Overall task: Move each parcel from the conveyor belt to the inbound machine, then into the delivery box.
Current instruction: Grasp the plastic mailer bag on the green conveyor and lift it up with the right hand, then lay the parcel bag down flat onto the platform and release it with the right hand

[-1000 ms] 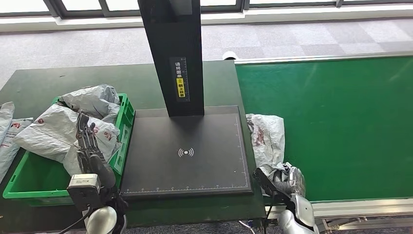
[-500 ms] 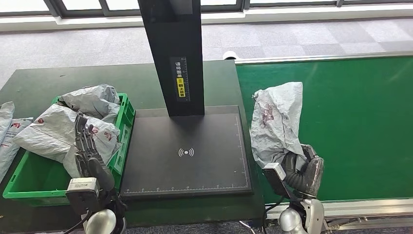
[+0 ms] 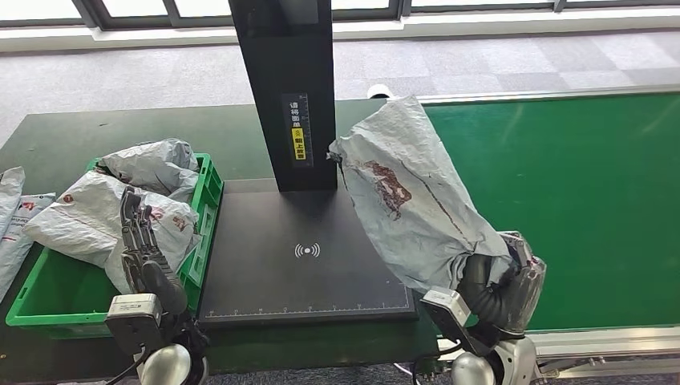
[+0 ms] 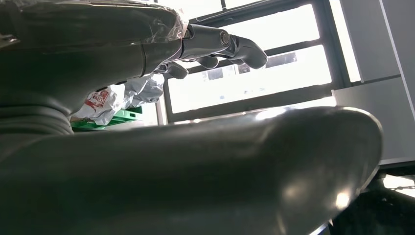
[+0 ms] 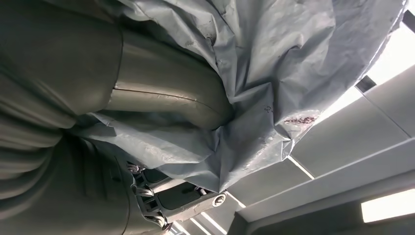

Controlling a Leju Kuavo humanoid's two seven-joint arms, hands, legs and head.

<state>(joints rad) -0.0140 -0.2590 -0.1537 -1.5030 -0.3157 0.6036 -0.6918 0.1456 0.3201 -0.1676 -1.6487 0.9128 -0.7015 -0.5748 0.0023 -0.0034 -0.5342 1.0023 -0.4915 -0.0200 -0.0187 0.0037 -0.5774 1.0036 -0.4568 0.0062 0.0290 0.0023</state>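
Observation:
My right hand (image 3: 501,290) grips the lower end of a grey plastic parcel (image 3: 409,200) with a dark red print. The parcel stands raised and tilts left over the right part of the black inbound machine's scan plate (image 3: 281,265). The right wrist view has the thumb (image 5: 166,100) pressed into the crumpled grey parcel (image 5: 274,58). My left hand (image 3: 143,245) is held up, fingers straight and apart, holding nothing, in front of the green delivery box (image 3: 48,309), which holds several grey parcels (image 3: 104,208). Its fingers (image 4: 230,41) appear against a bright window.
The green conveyor belt (image 3: 577,200) runs along the right, with a metal front rail. The machine's black post (image 3: 287,88) rises behind the plate, next to the raised parcel. More parcels (image 3: 12,216) lie on the dark table left of the box.
My right hand has lifted the grey parcel off the belt's edge and swung it left, from lying flat to standing over the scan plate. My left hand has hardly moved.

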